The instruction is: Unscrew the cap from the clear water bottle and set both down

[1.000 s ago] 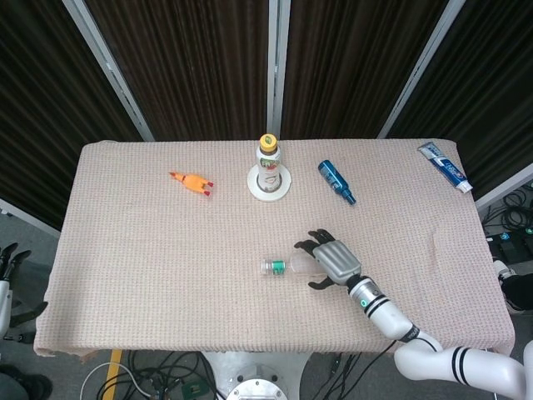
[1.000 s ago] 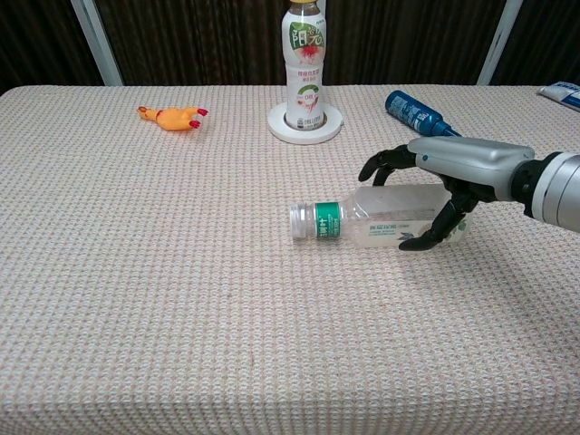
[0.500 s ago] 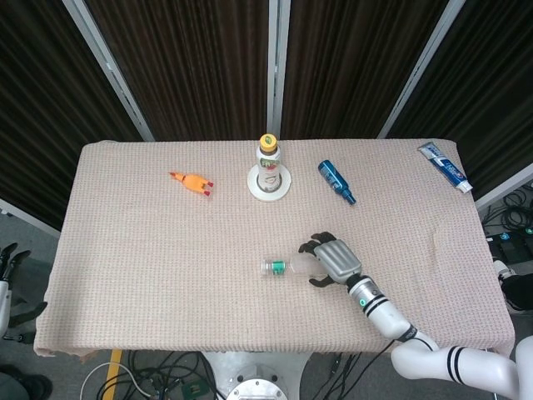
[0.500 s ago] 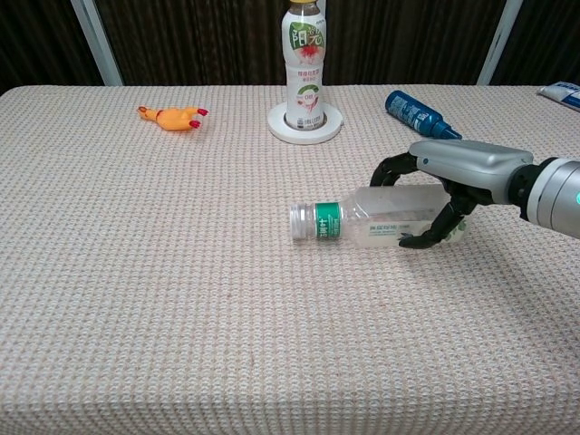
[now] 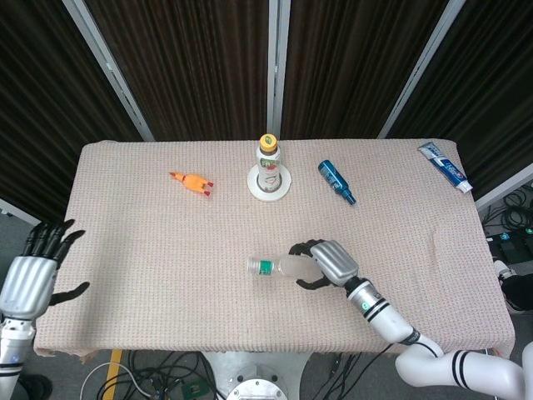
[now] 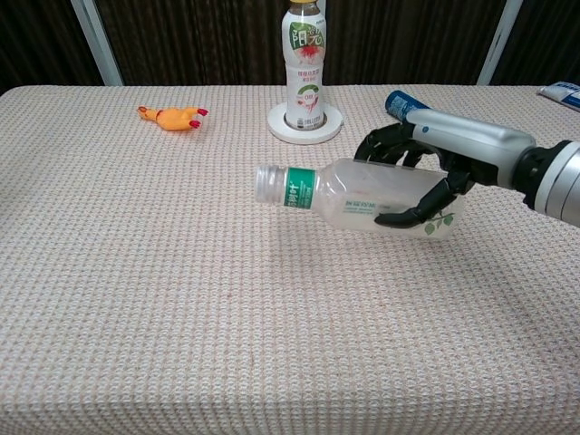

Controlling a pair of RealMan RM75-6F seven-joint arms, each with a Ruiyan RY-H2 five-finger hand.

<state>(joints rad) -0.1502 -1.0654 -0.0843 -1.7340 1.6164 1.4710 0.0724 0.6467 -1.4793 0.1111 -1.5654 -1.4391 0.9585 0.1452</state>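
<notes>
My right hand (image 5: pixel 326 263) (image 6: pixel 426 168) grips the clear water bottle (image 6: pixel 353 193) (image 5: pixel 279 267) around its body and holds it lying sideways above the tablecloth. The bottle's clear cap (image 6: pixel 267 181) (image 5: pixel 254 265) points left, with a green label band just behind it. My left hand (image 5: pixel 33 271) hangs off the table's left edge with fingers spread and nothing in it; the chest view does not show it.
A tall drink bottle (image 5: pixel 267 167) (image 6: pixel 305 63) stands on a white coaster at the back centre. An orange toy chicken (image 5: pixel 192 182) (image 6: pixel 171 117) lies back left. A blue tube (image 5: pixel 336 181) (image 6: pixel 412 110) and a toothpaste tube (image 5: pixel 445 167) lie at the back right.
My right hand closed on the bottle and lifted it off the cloth, shifting it left. My left hand has moved further into the head view at the left edge.
</notes>
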